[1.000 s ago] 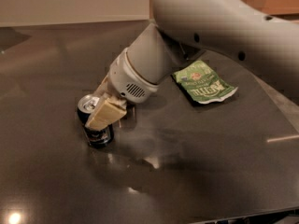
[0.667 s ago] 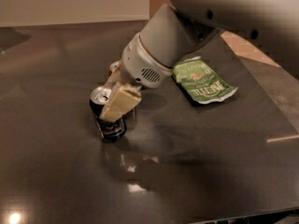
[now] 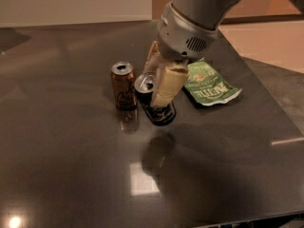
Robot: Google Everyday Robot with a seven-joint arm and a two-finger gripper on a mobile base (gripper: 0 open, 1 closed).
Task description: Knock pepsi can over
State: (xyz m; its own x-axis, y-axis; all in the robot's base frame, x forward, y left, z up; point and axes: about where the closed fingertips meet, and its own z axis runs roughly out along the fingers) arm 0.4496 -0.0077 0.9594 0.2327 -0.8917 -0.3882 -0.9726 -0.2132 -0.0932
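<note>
Plainly, the pincer [image 3: 156, 91] is clenched on the pepsi can [image 3: 160, 113]: one pale finger [image 3: 167, 83] lies across the can's near side and the other runs down behind it, so the can sits right between them. The can's long axis is tilted, with its silver top leaning away from the wrist toward the copper-brown can [image 3: 123, 85] and its base swung back under the pincer. A dark reflection on the table [image 3: 71, 165] below the pincer, apart from the can's base, suggests the can is held just off the surface, though I cannot be sure of the gap.

The copper-brown can stands upright just beside the pincer, on the side the pepsi can's top leans toward; the two look close to touching, but I cannot tell whether they do. The green snack bag [image 3: 207, 85] lies flat on the pincer's other side, partly under the wrist.

The front finger hides most of the pepsi can's side and markings, the rear finger's tip is out of sight behind the can, and the arm is cut off at the top edge.
</note>
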